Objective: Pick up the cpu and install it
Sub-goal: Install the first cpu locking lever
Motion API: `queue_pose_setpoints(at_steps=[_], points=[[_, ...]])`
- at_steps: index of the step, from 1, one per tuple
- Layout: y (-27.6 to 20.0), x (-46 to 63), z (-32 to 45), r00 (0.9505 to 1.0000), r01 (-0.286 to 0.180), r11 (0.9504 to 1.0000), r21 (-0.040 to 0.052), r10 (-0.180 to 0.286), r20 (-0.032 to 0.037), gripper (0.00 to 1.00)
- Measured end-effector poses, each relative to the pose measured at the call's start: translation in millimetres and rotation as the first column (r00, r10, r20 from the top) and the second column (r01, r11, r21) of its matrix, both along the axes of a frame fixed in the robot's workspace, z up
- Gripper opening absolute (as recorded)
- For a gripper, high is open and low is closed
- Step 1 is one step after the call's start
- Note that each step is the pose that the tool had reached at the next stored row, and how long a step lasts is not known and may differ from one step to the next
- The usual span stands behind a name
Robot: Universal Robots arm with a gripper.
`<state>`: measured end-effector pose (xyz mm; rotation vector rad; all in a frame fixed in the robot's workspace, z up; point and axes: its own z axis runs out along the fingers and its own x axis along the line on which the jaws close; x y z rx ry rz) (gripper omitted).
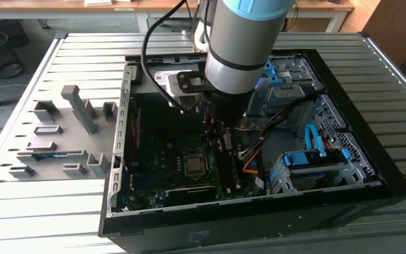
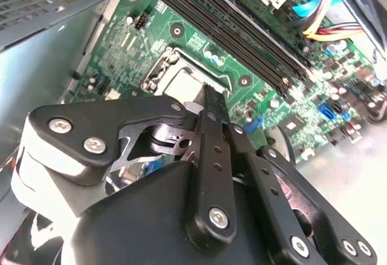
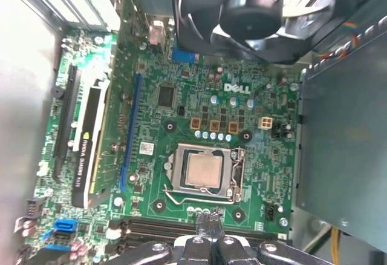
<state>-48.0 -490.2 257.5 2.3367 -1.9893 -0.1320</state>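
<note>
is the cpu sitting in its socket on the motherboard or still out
In. In the first wrist view the cpu lies flat inside the socket frame on the motherboard.

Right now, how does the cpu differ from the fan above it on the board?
In the first wrist view, the cpu is a small flat square with a dull silver top, while the fan is large, black and round with curved blades. The cpu lies seated in its metal socket frame on the green motherboard; the fan stands raised over the board's edge. Both sit inside the computer case.
</note>
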Motion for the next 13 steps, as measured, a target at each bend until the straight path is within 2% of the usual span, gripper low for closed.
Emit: queue_pose_setpoints(at_steps=[3,5,13], points=[[0.0,0.0,9.6,1.0000,0.000,1.0000,0.0001,0.000,0.0001,0.10],[0.0,0.0,13.4,1.0000,0.000,1.0000,-0.0001,0.000,0.0000,0.10],[0.0,0.0,14.6,1.0000,0.000,1.0000,0.0001,0.000,0.0001,0.10]])
